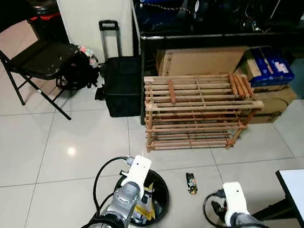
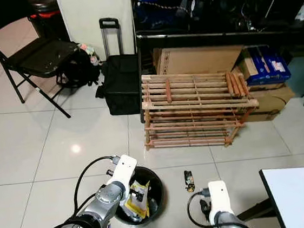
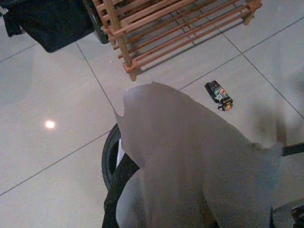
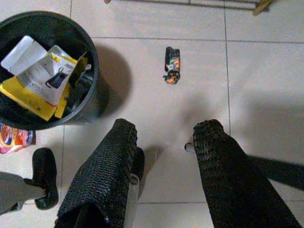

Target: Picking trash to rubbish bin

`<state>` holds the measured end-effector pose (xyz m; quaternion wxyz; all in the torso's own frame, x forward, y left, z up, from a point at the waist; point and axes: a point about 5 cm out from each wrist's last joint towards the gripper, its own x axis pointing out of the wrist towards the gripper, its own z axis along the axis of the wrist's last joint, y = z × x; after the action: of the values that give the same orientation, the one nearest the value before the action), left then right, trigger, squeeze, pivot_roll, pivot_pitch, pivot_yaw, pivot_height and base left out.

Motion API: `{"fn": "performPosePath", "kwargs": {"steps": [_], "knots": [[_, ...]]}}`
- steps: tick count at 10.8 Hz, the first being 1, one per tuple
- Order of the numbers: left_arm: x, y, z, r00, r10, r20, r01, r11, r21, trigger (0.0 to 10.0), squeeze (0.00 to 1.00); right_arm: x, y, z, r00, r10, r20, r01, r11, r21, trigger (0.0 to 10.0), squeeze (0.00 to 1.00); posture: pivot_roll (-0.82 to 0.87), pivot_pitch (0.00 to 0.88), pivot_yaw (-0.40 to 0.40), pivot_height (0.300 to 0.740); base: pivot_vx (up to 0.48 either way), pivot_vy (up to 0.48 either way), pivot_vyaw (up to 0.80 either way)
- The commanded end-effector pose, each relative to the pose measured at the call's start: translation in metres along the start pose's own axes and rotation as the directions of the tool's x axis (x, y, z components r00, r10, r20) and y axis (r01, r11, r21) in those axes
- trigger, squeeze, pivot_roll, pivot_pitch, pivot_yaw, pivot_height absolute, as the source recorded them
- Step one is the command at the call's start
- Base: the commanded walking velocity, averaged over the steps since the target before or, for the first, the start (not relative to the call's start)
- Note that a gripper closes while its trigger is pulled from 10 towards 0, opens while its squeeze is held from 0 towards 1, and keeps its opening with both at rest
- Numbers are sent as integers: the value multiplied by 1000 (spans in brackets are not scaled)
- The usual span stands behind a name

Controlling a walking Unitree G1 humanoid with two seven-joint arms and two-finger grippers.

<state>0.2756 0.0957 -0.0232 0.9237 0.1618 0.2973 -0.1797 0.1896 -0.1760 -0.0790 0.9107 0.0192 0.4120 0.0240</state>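
Bin (image 4: pixel 95 90) rim hidden by left arm | left jaws unreadable | right gripper (image 4: pixel 164 142) jaws apart, empty

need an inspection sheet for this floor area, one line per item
surface: pale tiled floor, glossy, one light glare.
job's things: black bin holds yellow and white packaging; a small dark wrapper lies on the tile beside the bin, apart from it.
clutter: a colourful packet lies by the bin's base.
grippers: left gripper holds a pale sheet over the bin; right gripper open, empty, above the floor short of the wrapper.
cables: black cable loops along the left arm.
surroundings: wooden rack, black trolley bag, folding chair, cardboard boxes.
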Motion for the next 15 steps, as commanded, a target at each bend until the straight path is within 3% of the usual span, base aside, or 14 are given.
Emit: {"fn": "performPosePath", "kwargs": {"steps": [1,15], "knots": [[1,-4,3,1000,-22,2,22,1000,15,10000,1000,-1,-5,2,1000,-13,19,12,1000,5,10000,0,-102,120,-92,740,0,0,0],[1,4,7,1000,-9,15,8,999,42,10000,1000,1,-2,7,999,-7,33,6,1000,14,10000,0,-92,113,-89,740,0,0,0]]}}
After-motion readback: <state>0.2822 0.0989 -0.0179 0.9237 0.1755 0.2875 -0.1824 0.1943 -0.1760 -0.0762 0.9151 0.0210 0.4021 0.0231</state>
